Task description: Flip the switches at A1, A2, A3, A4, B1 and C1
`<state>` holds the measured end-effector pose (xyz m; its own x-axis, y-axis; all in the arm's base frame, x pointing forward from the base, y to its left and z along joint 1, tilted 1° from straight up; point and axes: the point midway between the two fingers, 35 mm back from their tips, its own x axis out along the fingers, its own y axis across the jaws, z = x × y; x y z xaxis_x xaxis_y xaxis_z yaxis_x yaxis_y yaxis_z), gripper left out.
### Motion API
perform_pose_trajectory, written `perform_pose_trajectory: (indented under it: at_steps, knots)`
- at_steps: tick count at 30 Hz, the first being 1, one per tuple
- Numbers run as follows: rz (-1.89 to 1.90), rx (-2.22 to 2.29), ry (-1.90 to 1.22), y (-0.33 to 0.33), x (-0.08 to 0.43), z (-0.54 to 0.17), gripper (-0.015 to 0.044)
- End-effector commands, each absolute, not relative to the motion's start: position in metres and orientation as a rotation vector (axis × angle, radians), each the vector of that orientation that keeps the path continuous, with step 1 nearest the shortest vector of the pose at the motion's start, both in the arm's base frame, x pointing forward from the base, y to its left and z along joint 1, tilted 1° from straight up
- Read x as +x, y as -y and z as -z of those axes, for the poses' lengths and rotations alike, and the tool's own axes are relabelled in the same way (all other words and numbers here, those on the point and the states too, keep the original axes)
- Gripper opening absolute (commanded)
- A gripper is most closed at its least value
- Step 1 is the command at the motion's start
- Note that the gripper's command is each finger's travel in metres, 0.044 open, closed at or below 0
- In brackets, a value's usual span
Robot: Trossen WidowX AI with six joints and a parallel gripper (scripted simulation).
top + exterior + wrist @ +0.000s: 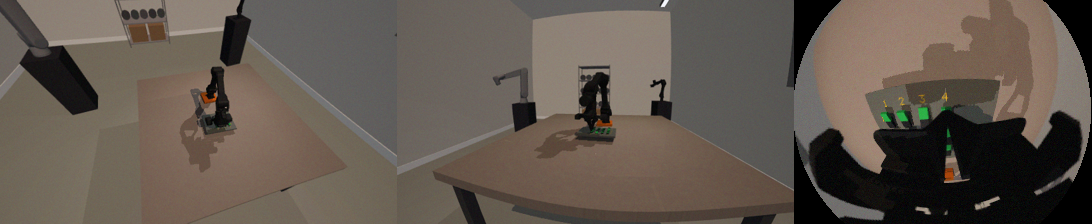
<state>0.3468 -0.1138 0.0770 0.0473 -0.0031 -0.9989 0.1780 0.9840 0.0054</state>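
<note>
The grey switch panel (pixel 211 130) (pixel 597 136) (pixel 889 100) lies in front of the arm, its numbers 1 to 4 showing in the wrist view. Green-topped switches A1 (pixel 886 117), A2 (pixel 902 116) and A3 (pixel 924 113) stand left of the fingers. Which of their ends is raised is hard to tell. My gripper (pixel 591 130) (pixel 946 113) is shut and empty, its tips low over or touching the panel in column 4 at row A. They hide most of switch A4 (pixel 946 108). Rows B and C are mostly hidden by the gripper; bits of green show between the fingers.
The arm's orange base (pixel 208 98) (pixel 604 123) stands behind the panel on the brown table (pixel 253 152) (pixel 618 174). The arm's shadow falls across the panel and table. Two other arms on black pedestals (pixel 235 41) (pixel 524 115) and a shelf stand far off.
</note>
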Motion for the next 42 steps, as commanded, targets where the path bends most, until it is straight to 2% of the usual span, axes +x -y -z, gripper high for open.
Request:
perform_pose_trajectory:
  at_steps: [1,26,32,38,42]
  knots:
    - [0.138,0.136,-1.520,0.114,0.347,-0.076,0.0000]
    - [0.138,0.136,-1.520,0.114,0.347,-0.072,0.0000]
    - [0.139,0.134,-1.495,0.113,0.342,-0.135,0.0000]
    - [0.139,0.134,-1.494,0.113,0.342,-0.138,0.0000]
    - [0.136,0.137,-1.495,0.068,0.337,-0.137,0.0000]
